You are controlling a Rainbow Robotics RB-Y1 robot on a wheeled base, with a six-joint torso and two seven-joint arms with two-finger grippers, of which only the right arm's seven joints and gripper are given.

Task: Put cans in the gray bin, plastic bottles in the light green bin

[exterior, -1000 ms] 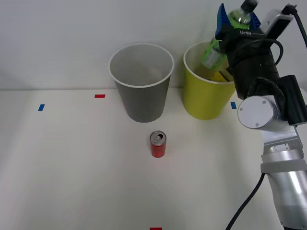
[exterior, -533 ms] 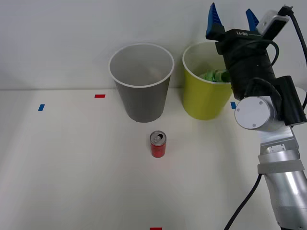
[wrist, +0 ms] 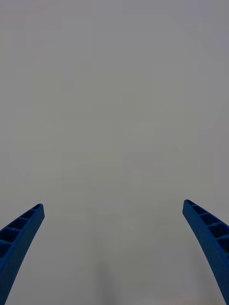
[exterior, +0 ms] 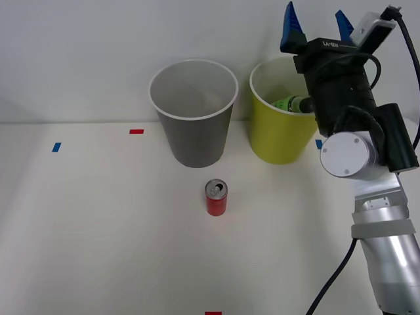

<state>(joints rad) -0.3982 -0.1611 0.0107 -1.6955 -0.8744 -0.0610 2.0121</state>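
your right gripper (exterior: pixel 315 25) is spread wide and empty above the light green bin (exterior: pixel 279 134) with the green bottle (exterior: pixel 293 104) inside. the red can (exterior: pixel 216 197) stands mid-tabletop, not yet in the gray bin (exterior: pixel 193 134).

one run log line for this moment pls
right pincer: open, above light green bin | green bottle: inside it | red can: upright on table

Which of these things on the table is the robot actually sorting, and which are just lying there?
Part of the job: red can; gray bin; light green bin; green bottle inside it; open right gripper above.

Just lying about: red tape marks; blue tape marks.
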